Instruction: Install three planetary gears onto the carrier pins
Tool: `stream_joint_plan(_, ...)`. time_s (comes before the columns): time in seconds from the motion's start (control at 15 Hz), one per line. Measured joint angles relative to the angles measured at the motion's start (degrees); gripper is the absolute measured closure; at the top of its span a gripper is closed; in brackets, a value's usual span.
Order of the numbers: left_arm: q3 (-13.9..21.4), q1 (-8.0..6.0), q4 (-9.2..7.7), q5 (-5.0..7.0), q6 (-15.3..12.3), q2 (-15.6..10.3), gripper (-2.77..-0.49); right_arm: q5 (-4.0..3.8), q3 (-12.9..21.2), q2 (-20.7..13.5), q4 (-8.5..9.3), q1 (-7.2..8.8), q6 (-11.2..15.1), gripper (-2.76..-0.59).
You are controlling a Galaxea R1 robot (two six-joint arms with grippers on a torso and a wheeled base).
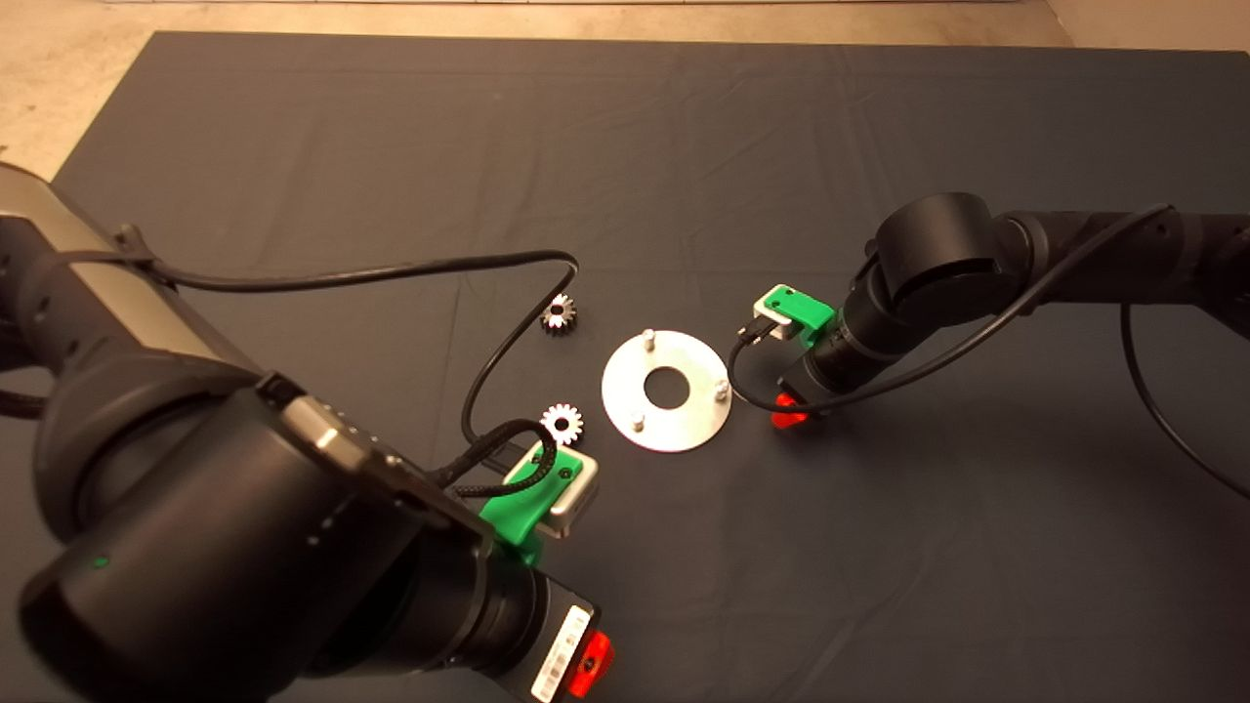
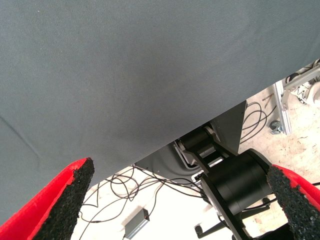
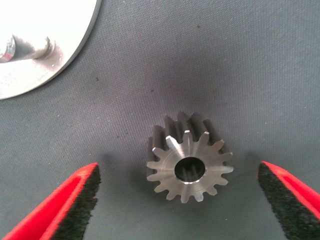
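One dark cloth (image 1: 684, 127) on a table above pale floor (image 1: 59, 78); right end effector (image 3: 177, 205) spread around a planetary gear (image 3: 189, 160), left end effector (image 2: 170, 200) apart.

Head view dim and evenly lit; the silver disc (image 1: 667, 391) glares bright against the dark cloth (image 1: 879, 547). Right wrist view: soft shadow rings the gear (image 3: 190, 165), highlights on its face, and the disc corner is blown out white. Left arm housing (image 1: 225, 547) close and blurred.
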Motion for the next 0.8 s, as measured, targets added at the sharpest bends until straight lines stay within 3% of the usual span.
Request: stream_joint_plan(0.8, 0.0, 0.00, 0.00, -0.01, 0.0, -0.2, -2.51, 0.14, 0.0, -1.8, -0.57, -0.01, -0.1, -1.89)
